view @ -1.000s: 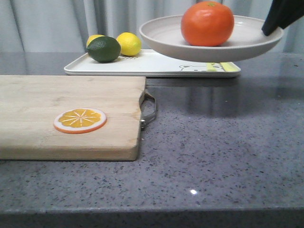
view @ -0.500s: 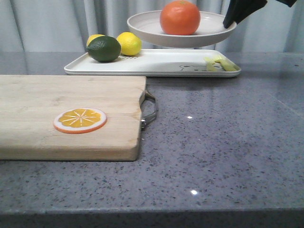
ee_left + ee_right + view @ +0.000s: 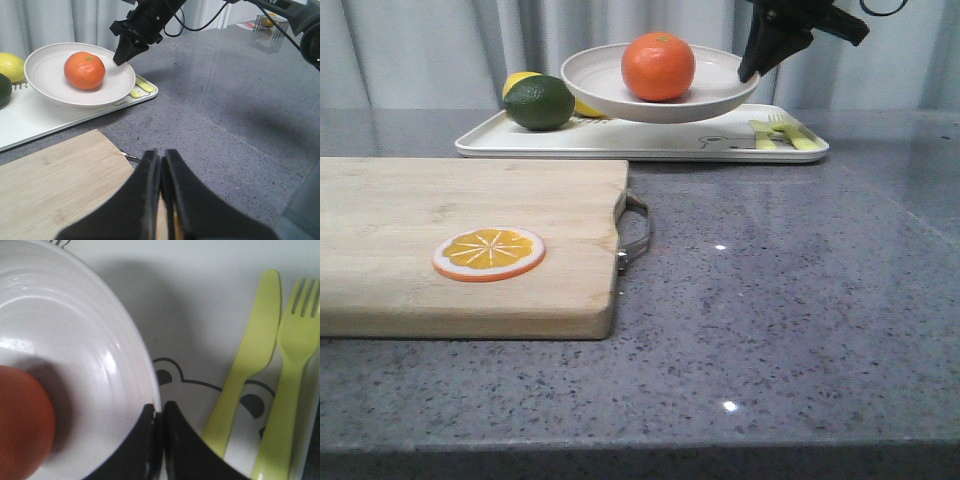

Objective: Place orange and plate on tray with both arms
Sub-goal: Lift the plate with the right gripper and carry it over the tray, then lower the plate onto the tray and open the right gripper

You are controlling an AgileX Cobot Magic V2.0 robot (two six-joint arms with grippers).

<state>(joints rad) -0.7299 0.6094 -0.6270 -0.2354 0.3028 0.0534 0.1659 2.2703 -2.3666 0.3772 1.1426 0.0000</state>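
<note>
Nearest me, my left gripper (image 3: 161,170) hangs with its jaws pressed together on nothing, over the near end of the cutting board (image 3: 470,240), where an orange slice (image 3: 488,253) lies flat. That arm is well away from the work, so I judge it no hazard unless I swing it toward the tray.

Further out sits the tray (image 3: 650,145), white, with a bear drawing and a yellow knife and fork lying near its right end. The plate (image 3: 620,85) is above it, carried by my right gripper (image 3: 752,68), whose fingers are clamped on the plate's rim on the right side. The orange (image 3: 658,66) rests in the plate, about in the middle. From the front I cannot tell whether the plate's base touches the tray; the wrist camera shows shadow under the rim, so I judge it just above.

My worry is the one-sided pinch. If the plate tips away from the grip, the orange may roll to the far lip and out. Letting go early could drop the plate with a jolt and shake the orange loose.

At the back left of the tray sit an avocado (image 3: 538,103) and a lemon (image 3: 520,80), just beside the plate's edge; drifting left could knock them.
</note>
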